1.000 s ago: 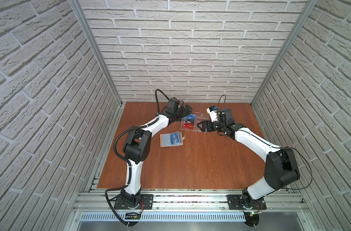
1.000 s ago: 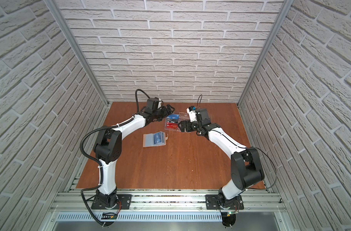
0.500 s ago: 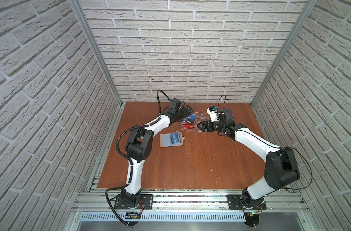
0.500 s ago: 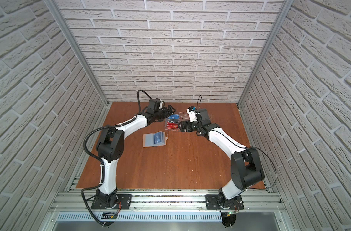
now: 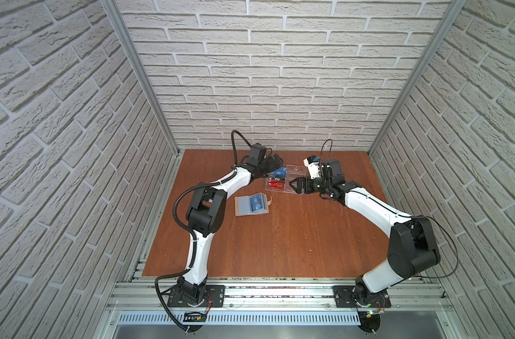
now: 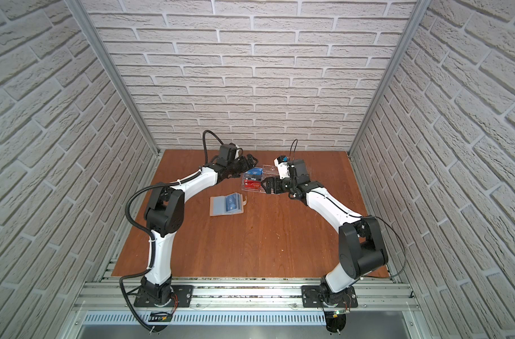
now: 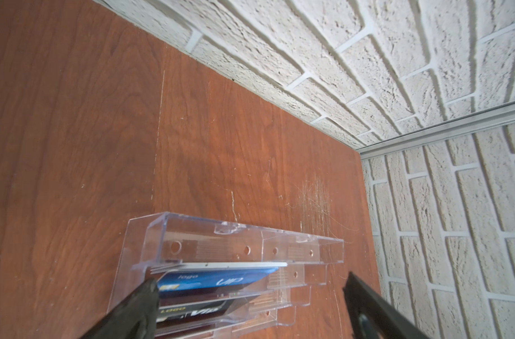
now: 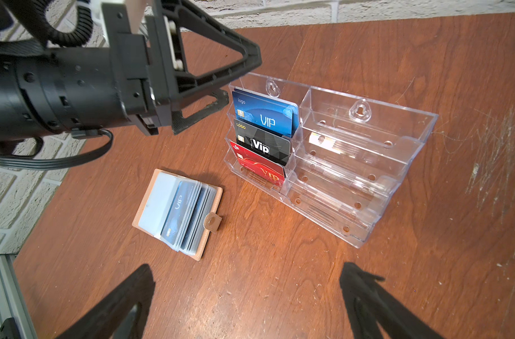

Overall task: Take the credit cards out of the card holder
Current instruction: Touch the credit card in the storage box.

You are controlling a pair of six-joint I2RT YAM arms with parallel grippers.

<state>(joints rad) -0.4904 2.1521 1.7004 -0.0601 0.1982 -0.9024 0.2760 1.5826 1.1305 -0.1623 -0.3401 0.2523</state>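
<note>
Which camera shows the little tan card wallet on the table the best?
The right wrist view: the card holder lies open and close, with its frosted sleeves, a blue card and the snap tab clear. Both top views show the card holder small and far. The left wrist view misses it.

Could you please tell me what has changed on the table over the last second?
The left gripper has moved a little toward the robot's right, nearing the top tier of the clear rack where a blue card stands; its jaws are open and empty. Nothing was grasped or released. The right gripper, the card holder and the rack stayed put.
</note>
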